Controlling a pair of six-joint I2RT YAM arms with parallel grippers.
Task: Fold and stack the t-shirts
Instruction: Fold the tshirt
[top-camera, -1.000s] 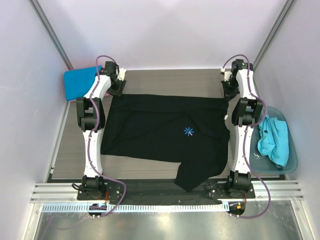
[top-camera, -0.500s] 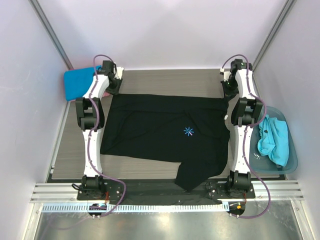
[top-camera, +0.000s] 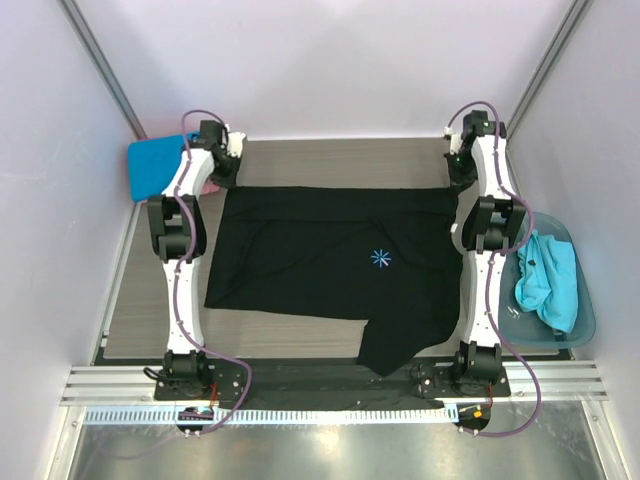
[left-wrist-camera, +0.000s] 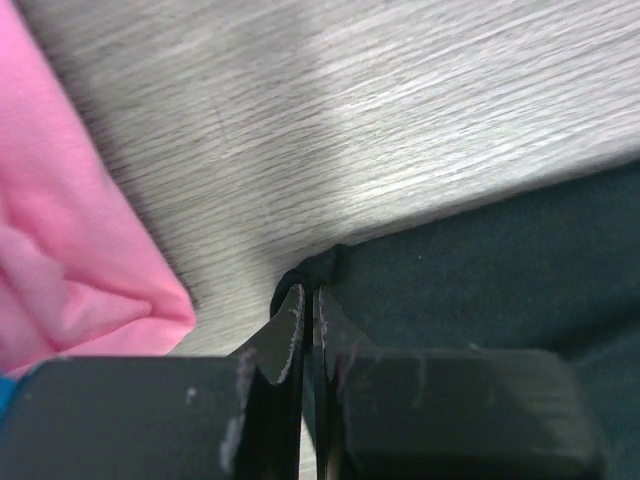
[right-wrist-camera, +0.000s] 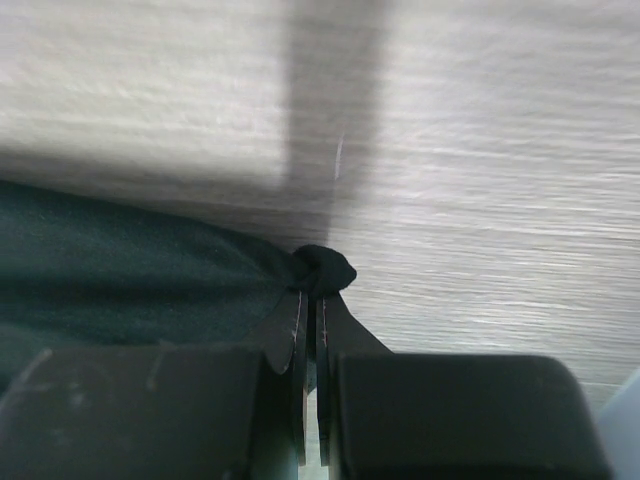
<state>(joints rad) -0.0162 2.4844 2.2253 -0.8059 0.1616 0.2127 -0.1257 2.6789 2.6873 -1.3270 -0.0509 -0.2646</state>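
Note:
A large black t-shirt (top-camera: 320, 255) with a light-blue starburst mark (top-camera: 380, 258) lies spread across the wooden table. My left gripper (top-camera: 222, 178) is shut on its far left corner (left-wrist-camera: 318, 268), the cloth pinched between the jaws. At the far right my right gripper (top-camera: 455, 180) is shut on the other far corner, a small bunch of black cloth (right-wrist-camera: 322, 268) showing past its tips. A folded bright blue t-shirt (top-camera: 158, 164) lies at the back left, with a pink t-shirt (left-wrist-camera: 70, 270) beside my left gripper. A turquoise t-shirt (top-camera: 548, 280) sits in the tub.
A translucent teal tub (top-camera: 585, 320) stands at the right beside the right arm. One sleeve of the black shirt (top-camera: 395, 355) hangs over the table's near edge between the arm bases. White walls close in the table on three sides.
My left gripper has closed on the shirt's far left corner. Both grippers have moved slightly toward the back wall, and the shirt's far edge is pulled straighter.

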